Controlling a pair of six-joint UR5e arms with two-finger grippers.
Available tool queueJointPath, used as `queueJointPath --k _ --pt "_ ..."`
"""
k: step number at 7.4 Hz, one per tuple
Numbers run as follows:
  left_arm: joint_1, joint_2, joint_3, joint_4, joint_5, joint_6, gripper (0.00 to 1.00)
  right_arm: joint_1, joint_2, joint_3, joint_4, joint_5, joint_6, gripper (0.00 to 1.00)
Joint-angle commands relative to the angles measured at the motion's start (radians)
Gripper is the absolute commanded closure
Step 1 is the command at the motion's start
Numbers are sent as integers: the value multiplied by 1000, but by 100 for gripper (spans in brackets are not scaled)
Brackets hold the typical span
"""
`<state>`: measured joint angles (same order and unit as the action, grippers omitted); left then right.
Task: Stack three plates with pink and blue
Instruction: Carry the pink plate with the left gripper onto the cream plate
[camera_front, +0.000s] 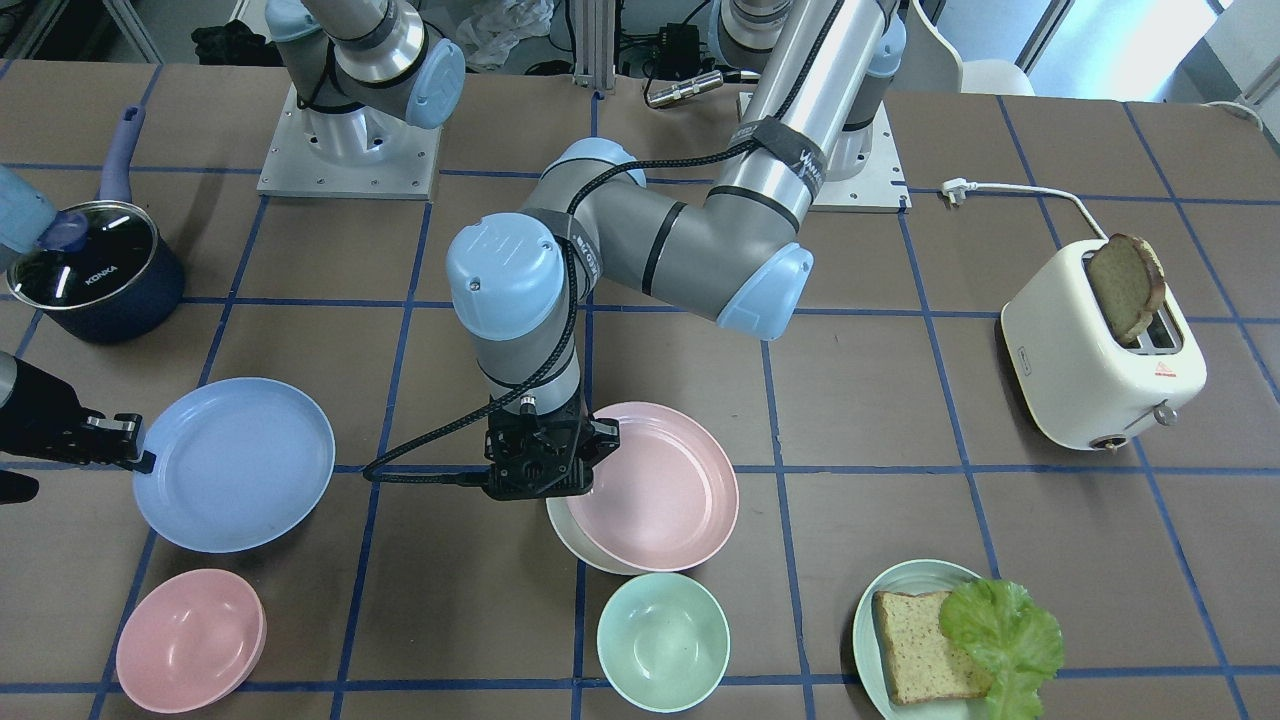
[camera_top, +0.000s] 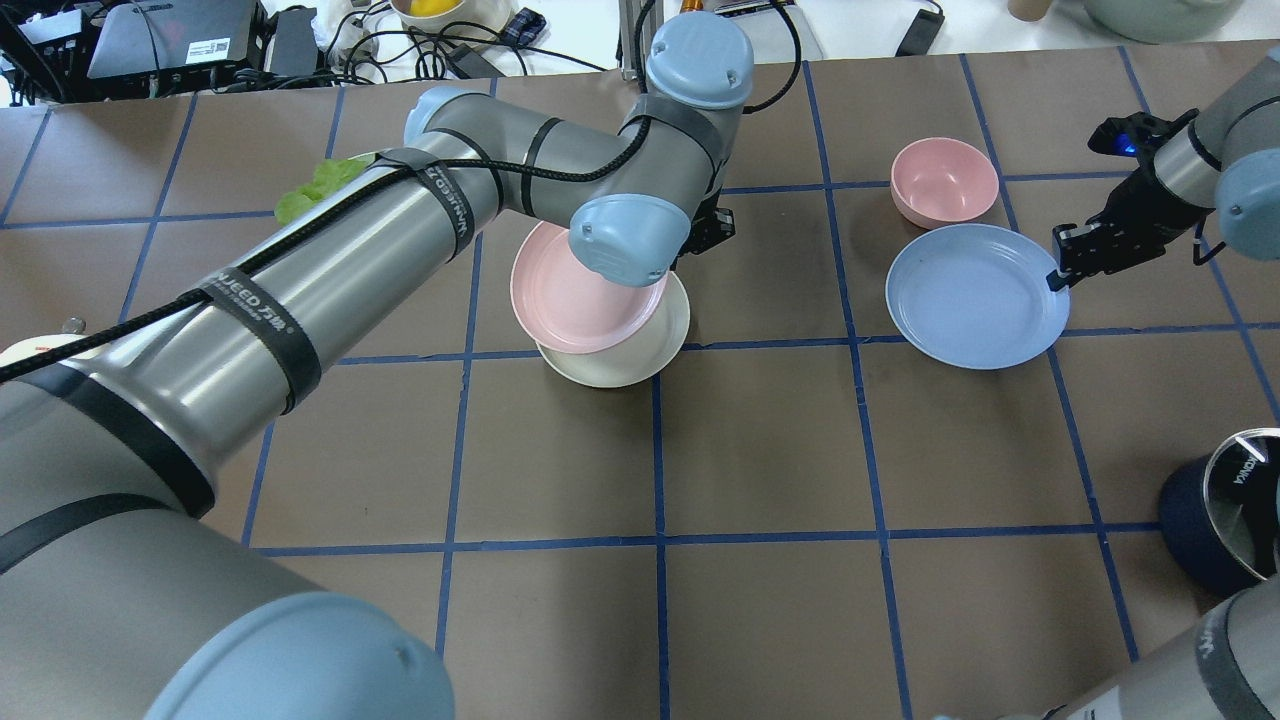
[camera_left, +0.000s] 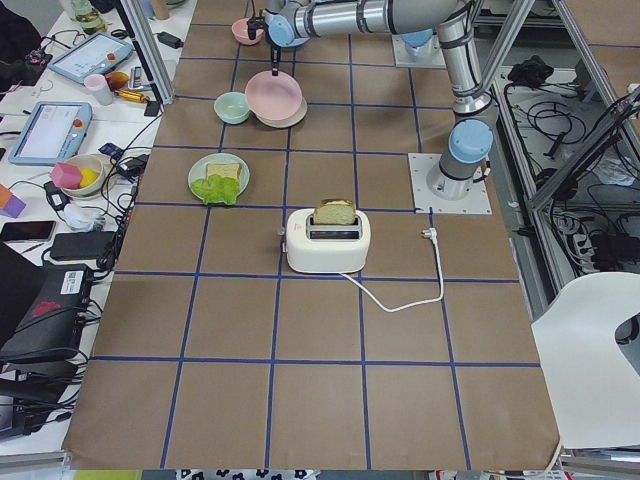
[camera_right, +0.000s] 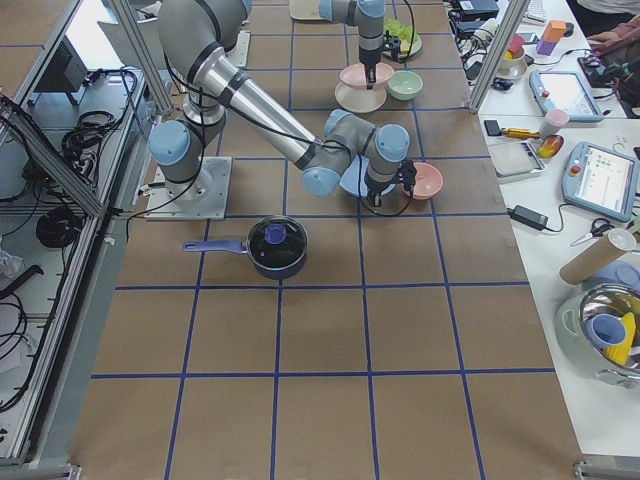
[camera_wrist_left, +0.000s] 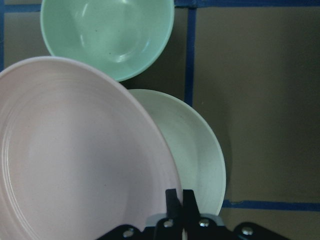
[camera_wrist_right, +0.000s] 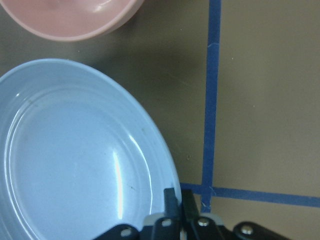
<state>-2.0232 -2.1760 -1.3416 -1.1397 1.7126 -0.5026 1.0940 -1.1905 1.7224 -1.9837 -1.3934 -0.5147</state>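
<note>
The pale pink plate (camera_front: 665, 490) is tilted and sits off-centre over the cream-white plate (camera_front: 568, 533). My left gripper (camera_front: 598, 447) is shut on the pink plate's rim; the left wrist view shows its fingertips (camera_wrist_left: 173, 201) pinched on the pink plate (camera_wrist_left: 75, 160), with the cream-white plate (camera_wrist_left: 197, 150) beneath. The light blue plate (camera_front: 235, 465) is apart from them, by the pink bowl. My right gripper (camera_front: 140, 457) is shut on its rim, as the right wrist view shows (camera_wrist_right: 178, 202). I cannot tell whether the blue plate (camera_wrist_right: 75, 160) is off the table.
A pink bowl (camera_front: 190, 640) is next to the blue plate. A mint bowl (camera_front: 663, 640) is close to the cream-white plate. A pale green plate with bread and lettuce (camera_front: 900, 585), a toaster (camera_front: 1100, 370) and a dark pot (camera_front: 95, 270) stand further out.
</note>
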Motion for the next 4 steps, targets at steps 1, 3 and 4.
queueJointPath --k 1,3,4 --pt "-12 -19 9 -6 7 -19 100 12 -11 -20 17 -10 15 100" --pt "-17 -28 7 -17 22 -11 96 32 -18 -14 29 -13 86 100" --pt "-17 -31 4 -14 22 -8 43 38 -21 -12 29 -21 99 100"
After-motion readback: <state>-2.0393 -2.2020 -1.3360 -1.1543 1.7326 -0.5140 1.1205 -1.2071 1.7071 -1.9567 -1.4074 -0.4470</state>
